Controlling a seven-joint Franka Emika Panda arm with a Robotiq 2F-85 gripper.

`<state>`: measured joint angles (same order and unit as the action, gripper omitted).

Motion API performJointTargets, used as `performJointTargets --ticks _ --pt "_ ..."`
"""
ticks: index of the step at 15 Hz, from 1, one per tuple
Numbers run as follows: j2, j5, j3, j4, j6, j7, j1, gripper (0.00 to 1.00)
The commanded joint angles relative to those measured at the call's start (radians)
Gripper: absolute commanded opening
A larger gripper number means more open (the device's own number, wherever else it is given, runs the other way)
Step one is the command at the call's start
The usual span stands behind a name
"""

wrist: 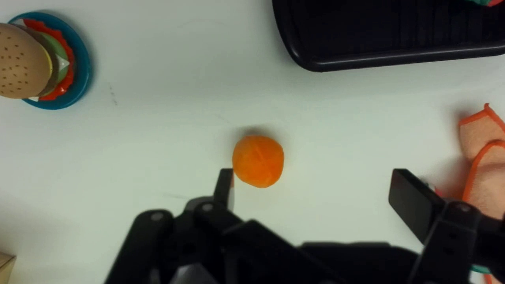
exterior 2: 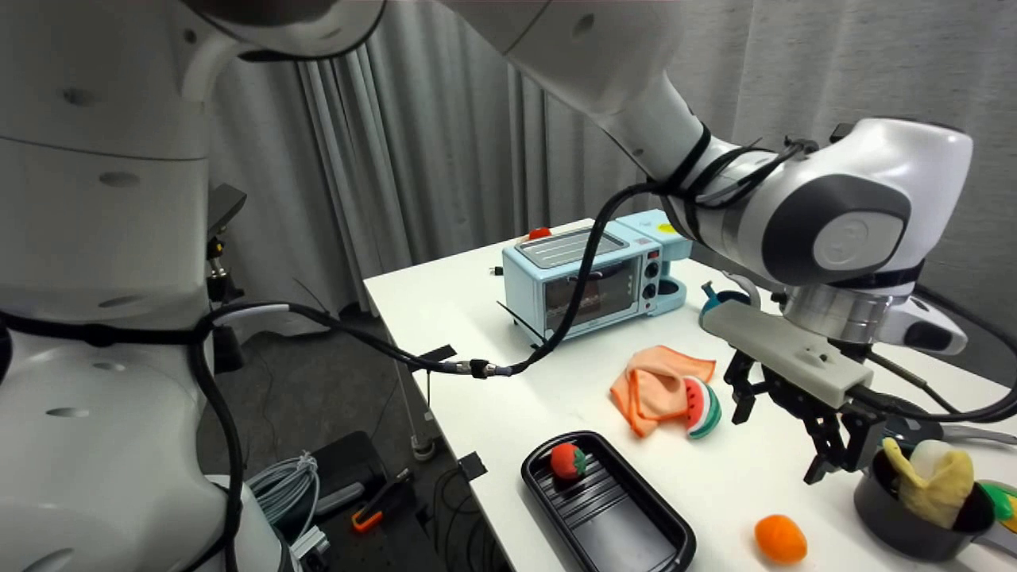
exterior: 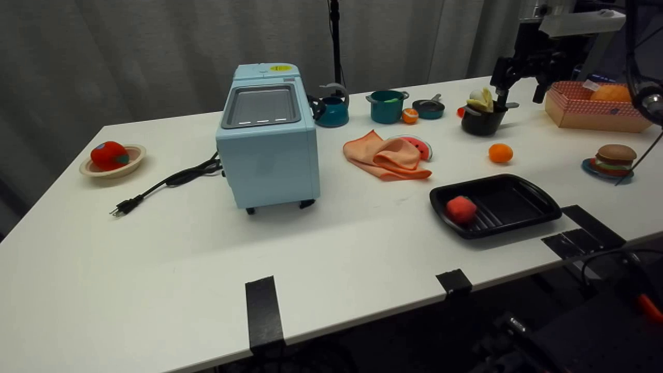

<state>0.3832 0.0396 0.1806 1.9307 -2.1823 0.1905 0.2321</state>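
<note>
My gripper [wrist: 313,173] stands open above the white table, its fingers wide apart and holding nothing. In the wrist view an orange fruit [wrist: 258,161] shows just past the tip of the left-hand finger [wrist: 225,185]; it lies on the table below the gripper. A black pot [exterior 2: 906,516] with a yellow peel-like piece [exterior 2: 941,485] and a white round item in it sits close to the gripper in both exterior views. A black tray [exterior: 518,199] holds a red strawberry [exterior 2: 567,461]. A toy burger [wrist: 23,61] rests on a blue plate [wrist: 81,75].
A peach cloth [exterior: 386,155] lies by a watermelon slice [exterior 2: 701,407]. Farther off stand a light blue toaster oven [exterior: 274,166], a teal kettle [exterior: 332,111] and a teal pot [exterior: 387,110]. A checked basket [exterior: 595,111] and a bowl [exterior: 132,163] with a red tomato stand near opposite ends.
</note>
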Motion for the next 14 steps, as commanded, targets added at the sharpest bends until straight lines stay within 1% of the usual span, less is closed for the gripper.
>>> performJointTargets --ticks 1,7,14 --pt "0.107 0.041 -0.02 -0.095 0.017 0.014 0.039 1.0" --pt "0.204 0.039 -0.035 -0.122 -0.018 0.009 0.063 1.0" --pt "0.283 0.008 -0.031 -0.153 -0.066 -0.019 0.051 1.0"
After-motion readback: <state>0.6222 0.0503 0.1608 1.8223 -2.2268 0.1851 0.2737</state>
